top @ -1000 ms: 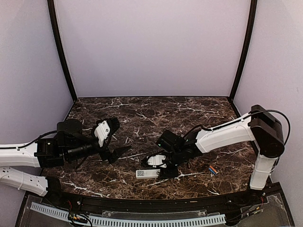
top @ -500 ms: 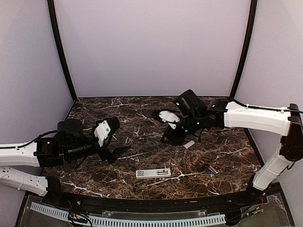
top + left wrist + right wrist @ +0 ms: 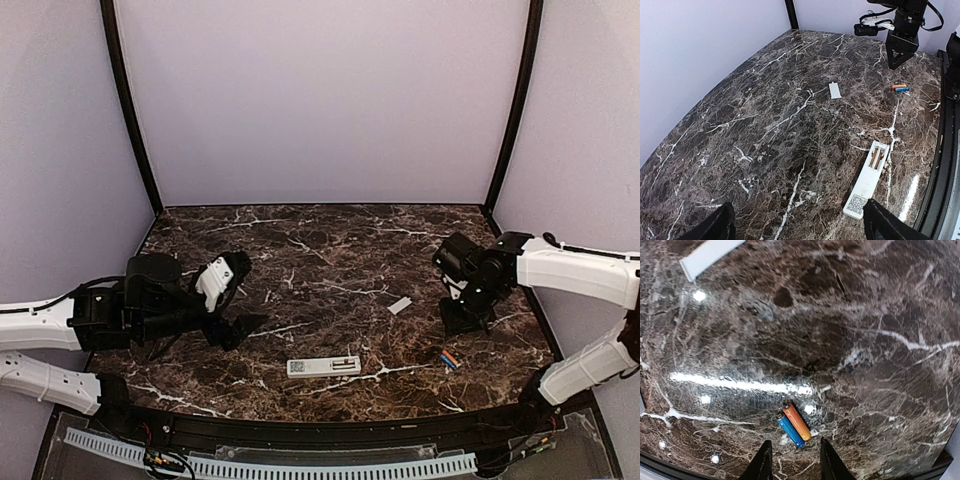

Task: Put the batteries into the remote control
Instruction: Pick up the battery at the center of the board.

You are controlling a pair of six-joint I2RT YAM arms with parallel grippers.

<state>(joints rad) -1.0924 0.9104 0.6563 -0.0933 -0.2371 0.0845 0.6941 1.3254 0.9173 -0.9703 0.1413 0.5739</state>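
The remote control (image 3: 323,366) lies back-up near the front edge, its code sticker and bare battery bay (image 3: 876,157) showing. The batteries (image 3: 449,358), one blue (image 3: 790,431) and one orange (image 3: 797,421), lie side by side and touching on the marble at the right. My right gripper (image 3: 462,318) hangs just over them, jaws partly open and holding nothing; in the right wrist view the gripper (image 3: 792,462) has both fingertips just short of the pair. My left gripper (image 3: 235,330) hovers wide open left of the remote (image 3: 867,180), one fingertip (image 3: 885,225) near the sticker end.
A small flat pale-grey cover (image 3: 400,305) lies on the marble between the remote and the right arm, also seen in the left wrist view (image 3: 834,90). The table's raised black front rim (image 3: 320,425) runs close in front of the remote. Black corner posts stand at the back.
My right arm swung from the remote to the back centre, then out to the right above the batteries, its jaws narrowing. The cover now lies on the table. The left arm barely shifted.
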